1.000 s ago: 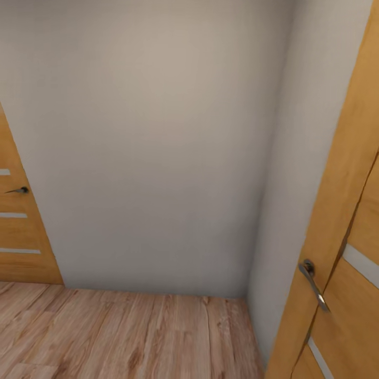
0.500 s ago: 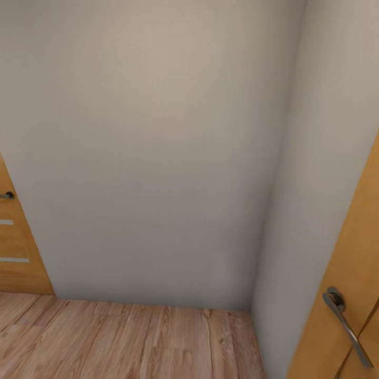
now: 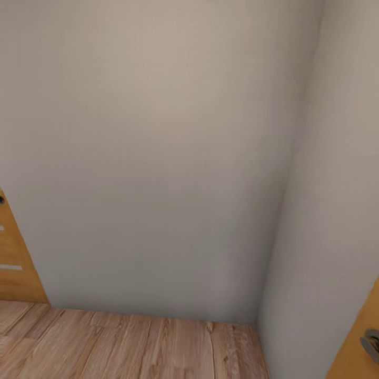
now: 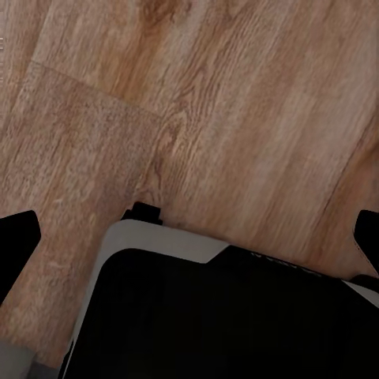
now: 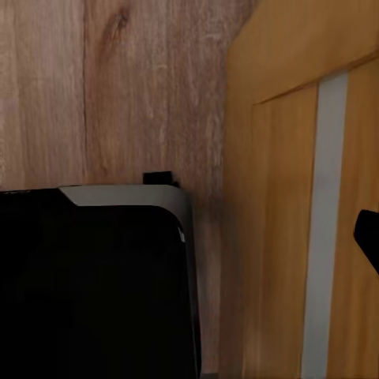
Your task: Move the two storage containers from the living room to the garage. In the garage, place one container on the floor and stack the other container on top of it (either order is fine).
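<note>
1. Nearest in, the left wrist view: the left gripper (image 4: 189, 237) hangs over the robot base (image 4: 221, 316), dark fingertips (image 4: 16, 245) wide apart at the frame's two edges. The jaws are spread and there's nothing between them.
2. Under it is the wood-plank floor (image 4: 237, 118), pale and grained. That's not concrete, so I'd say this isn't the garage.
3. Over to the right gripper (image 5: 189, 237): one dark fingertip (image 5: 368, 237) shows against a honey-brown door (image 5: 276, 197) with a pale stripe (image 5: 328, 221). The other tip is lost against the black base, so I cannot tell whether it is spread or closed.
4. Further out in the head view, the planks run to a corner where the grey-white wall (image 3: 147, 158) meets the side wall (image 3: 331, 210).
5. A left door (image 3: 13, 263) clips the floor's left edge, and a metal handle (image 3: 371, 342) peeks in at the lower right corner.
6. My read is that this is the travelling step, with the robot driving between rooms.
7. As for the two storage containers, I cannot tell where they are, or how they look, from here.
8. The next move calls for turning off this blank corner towards a doorway, keeping the base clear of that close door.
</note>
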Tool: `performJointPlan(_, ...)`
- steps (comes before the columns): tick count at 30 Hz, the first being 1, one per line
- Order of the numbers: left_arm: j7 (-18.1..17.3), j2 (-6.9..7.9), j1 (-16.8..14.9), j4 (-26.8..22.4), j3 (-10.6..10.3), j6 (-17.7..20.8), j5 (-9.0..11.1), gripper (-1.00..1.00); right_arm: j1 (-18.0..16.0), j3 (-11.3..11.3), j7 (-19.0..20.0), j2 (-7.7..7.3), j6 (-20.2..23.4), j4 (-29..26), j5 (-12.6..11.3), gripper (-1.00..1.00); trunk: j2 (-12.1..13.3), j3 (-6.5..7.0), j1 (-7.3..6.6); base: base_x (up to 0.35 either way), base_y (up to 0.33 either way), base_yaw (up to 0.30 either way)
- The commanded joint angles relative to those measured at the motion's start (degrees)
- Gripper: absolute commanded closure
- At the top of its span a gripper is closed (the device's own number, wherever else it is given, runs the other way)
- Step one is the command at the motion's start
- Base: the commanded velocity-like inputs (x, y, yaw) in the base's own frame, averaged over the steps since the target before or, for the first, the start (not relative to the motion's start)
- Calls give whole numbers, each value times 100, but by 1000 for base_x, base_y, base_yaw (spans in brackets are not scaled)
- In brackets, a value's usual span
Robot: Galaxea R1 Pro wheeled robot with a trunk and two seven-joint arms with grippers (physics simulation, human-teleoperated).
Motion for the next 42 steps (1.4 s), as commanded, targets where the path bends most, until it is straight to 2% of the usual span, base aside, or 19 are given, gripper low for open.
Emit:
performJointPlan(1, 18, -2, -2, 5, -36, -18, 32, -100, -5, 49, -3, 1, -34, 18, -50, -100, -3, -1, 2, 61, 0, 232)
performJointPlan(21, 18, -9, -2, 5, -39, -22, 24, -100, -5, 49, -3, -4, -34, 18, -50, -100, -3, -1, 2, 6, 0, 270)
performJointPlan(29, 18, 2, -2, 5, -35, 2, 33, -100, -5, 49, -3, -22, -34, 18, -50, -100, -3, -1, 2, 309, 0, 6)
performJointPlan(36, 18, -2, -2, 5, -38, -6, 33, -100, -5, 49, -3, -24, -34, 18, -50, -100, -3, -1, 2, 25, 0, 0)
performJointPlan(42, 18, -2, -2, 5, -40, -13, 29, -100, -5, 49, -3, -18, -34, 18, -50, -100, -3, -1, 2, 0, 0, 225)
